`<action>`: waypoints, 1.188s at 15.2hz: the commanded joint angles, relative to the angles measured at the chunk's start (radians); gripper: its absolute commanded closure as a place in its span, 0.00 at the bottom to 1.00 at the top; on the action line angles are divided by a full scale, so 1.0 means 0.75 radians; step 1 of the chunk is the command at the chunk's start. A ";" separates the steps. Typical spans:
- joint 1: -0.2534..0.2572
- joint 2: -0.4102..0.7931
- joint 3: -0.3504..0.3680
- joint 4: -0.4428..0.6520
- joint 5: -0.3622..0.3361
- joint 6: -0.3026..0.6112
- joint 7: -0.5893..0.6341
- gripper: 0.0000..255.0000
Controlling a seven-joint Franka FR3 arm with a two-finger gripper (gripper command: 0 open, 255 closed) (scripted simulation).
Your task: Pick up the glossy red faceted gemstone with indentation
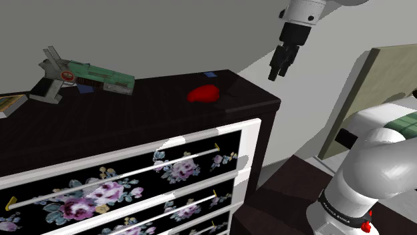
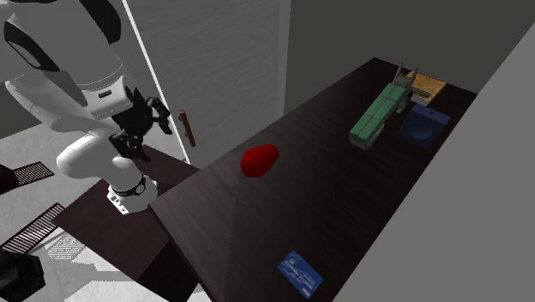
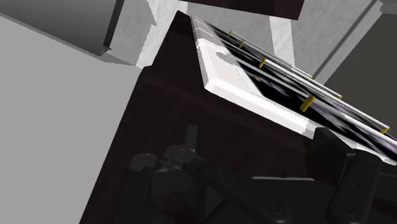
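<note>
The red gemstone (image 1: pixel 202 94) is sitting on the dark dresser (image 1: pixel 120 120), near its end. The pincer (image 1: pixel 279 72) is hanging released and empty, higher up beyond that end. This looks like the approach; next it needs carrying over the stone, then lowering around it.

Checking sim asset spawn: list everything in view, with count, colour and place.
gem: 1, red, dresser top, end nearest arm
toy: 1, green and grey, far end of top
card: 1, blue, top, by wall
pad: 1, dark blue, beside toy
book: 1, tan, past toy
dresser: 1, dark top, floral drawers
door: 1, white, beside arm
arm: 1, white
gripper: 1, black, open, airborne off dresser's end
</note>
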 commanded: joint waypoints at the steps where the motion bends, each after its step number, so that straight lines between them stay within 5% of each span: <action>1: 0.000 0.000 0.000 0.000 0.000 0.000 0.000 0.00; 18: 0.295 0.971 0.053 0.785 -0.115 -0.012 -0.762 0.00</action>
